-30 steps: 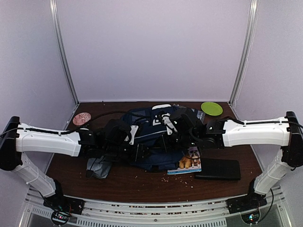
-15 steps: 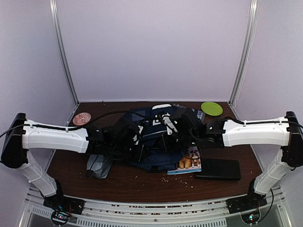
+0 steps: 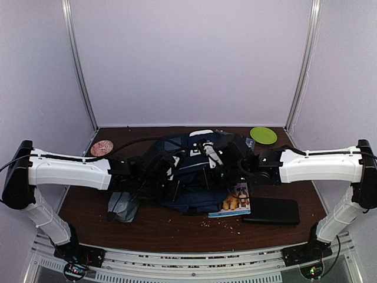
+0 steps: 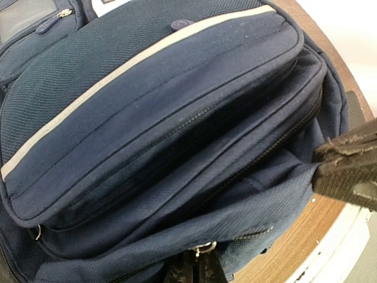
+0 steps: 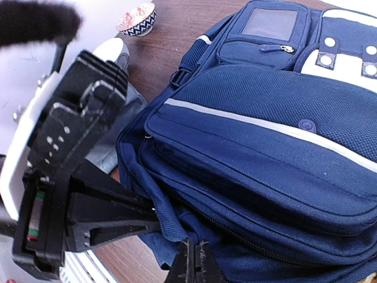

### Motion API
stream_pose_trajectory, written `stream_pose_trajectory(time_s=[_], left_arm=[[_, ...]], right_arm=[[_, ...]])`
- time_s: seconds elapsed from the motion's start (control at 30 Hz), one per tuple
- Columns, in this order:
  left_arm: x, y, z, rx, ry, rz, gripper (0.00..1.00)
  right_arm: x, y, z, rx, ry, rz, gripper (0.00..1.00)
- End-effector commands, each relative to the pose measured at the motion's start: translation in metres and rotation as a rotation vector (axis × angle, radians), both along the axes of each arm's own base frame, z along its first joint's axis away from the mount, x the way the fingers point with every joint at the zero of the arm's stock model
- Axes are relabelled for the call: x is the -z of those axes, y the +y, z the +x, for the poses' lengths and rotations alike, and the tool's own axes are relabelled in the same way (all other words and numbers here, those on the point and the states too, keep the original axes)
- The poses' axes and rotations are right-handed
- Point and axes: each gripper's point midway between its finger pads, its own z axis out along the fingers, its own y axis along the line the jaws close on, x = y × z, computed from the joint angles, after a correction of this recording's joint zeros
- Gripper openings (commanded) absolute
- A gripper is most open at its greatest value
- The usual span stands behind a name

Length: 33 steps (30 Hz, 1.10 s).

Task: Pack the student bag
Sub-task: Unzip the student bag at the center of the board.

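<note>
The student bag lies flat in the middle of the worktop, and from what shows the packing is at an early stage. Its long zips look largely closed in both wrist views, and nothing can be seen inside. Outside it, a grey pouch sits against its near-left side. A picture booklet rests at its near-right corner, and a flat black case lies just past the booklet. A green plate and a small patterned bowl sit behind the bag. The left gripper has its fingers together, apparently pinching the bag's lower edge beside a metal zip ring. The right gripper has its fingers together too, at the same edge; whether they hold anything cannot be told. Opening a compartment looks like the step in hand, with all the loading left to do.
</note>
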Motion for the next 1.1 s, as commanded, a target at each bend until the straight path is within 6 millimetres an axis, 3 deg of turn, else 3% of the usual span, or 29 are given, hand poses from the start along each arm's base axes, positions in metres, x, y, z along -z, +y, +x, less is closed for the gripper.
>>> stream_pose_trajectory(time_s=[0.0, 0.2, 0.53, 0.8, 0.93, 1.07], left_arm=[[-0.025, 0.011, 0.012, -0.040, -0.081, 0.005, 0.00], [-0.039, 0.033, 0.011, -0.062, -0.126, 0.039, 0.00], [-0.035, 0.063, 0.005, -0.116, -0.134, 0.067, 0.00], [-0.016, 0.085, 0.008, -0.175, -0.120, 0.106, 0.00], [-0.017, 0.081, 0.006, -0.145, -0.111, 0.066, 0.00], [-0.048, 0.041, -0.011, 0.070, -0.133, -0.111, 0.00]], right_arm=[[-0.032, -0.015, 0.004, 0.025, -0.111, 0.018, 0.00], [-0.020, -0.039, 0.002, 0.050, -0.142, -0.065, 0.00], [-0.020, -0.061, 0.004, 0.102, -0.172, -0.097, 0.00], [-0.010, -0.083, 0.000, 0.134, -0.178, -0.146, 0.00], [-0.004, -0.098, -0.002, 0.153, -0.179, -0.175, 0.00], [-0.005, -0.108, -0.004, 0.169, -0.183, -0.170, 0.00]])
